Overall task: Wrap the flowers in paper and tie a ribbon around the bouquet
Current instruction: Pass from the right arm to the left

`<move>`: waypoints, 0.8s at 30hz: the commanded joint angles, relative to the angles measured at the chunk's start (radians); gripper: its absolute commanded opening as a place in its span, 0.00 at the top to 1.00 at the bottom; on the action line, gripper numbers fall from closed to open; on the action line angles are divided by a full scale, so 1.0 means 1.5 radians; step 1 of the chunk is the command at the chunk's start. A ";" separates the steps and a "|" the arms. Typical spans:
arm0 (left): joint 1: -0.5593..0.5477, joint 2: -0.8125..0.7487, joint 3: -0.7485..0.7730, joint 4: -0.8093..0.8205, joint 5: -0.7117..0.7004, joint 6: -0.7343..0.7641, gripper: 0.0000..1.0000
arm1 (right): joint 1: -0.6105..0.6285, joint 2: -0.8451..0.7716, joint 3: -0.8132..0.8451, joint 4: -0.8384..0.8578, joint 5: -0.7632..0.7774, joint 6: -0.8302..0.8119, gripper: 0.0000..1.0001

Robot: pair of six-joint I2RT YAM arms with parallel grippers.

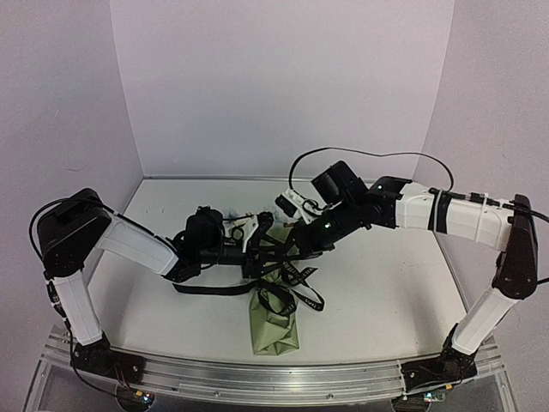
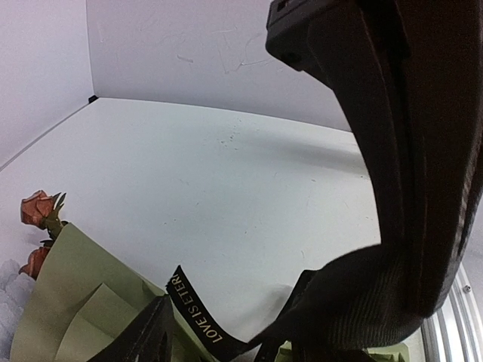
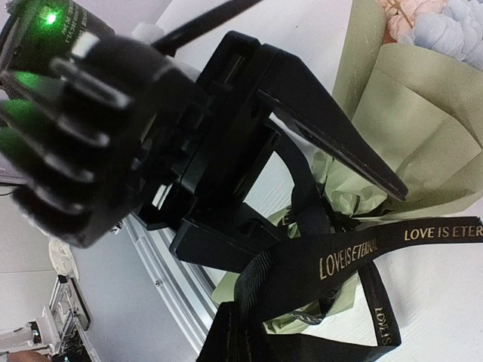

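Top external: right arm outstretched; pincer gripping ribbon

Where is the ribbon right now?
In the top view the black lettered ribbon sits near the centre of the table, looped around the olive-green bouquet, with one tail trailing left beneath the left arm.

Fig., as I see it from the remote desk: white matte table w/ faint scuffs, boxed in on 3 sides by plain pale-lilac panels: back wall, left wall, right wall. Aluminium rail along near edge. Lighting even, shadows soft. Beyond the rail, dim grey room; clutter there too blurred to ID.
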 commanded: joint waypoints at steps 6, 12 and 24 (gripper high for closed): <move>-0.009 0.020 0.036 0.074 -0.013 -0.041 0.78 | 0.000 -0.052 -0.021 0.015 0.023 -0.005 1.00; -0.008 -0.065 0.039 -0.008 -0.164 -0.050 0.99 | -0.001 -0.056 -0.022 -0.027 0.082 -0.036 1.00; -0.007 -0.192 0.234 -0.657 -0.311 -0.062 1.00 | 0.001 0.001 0.025 -0.063 0.197 -0.078 1.00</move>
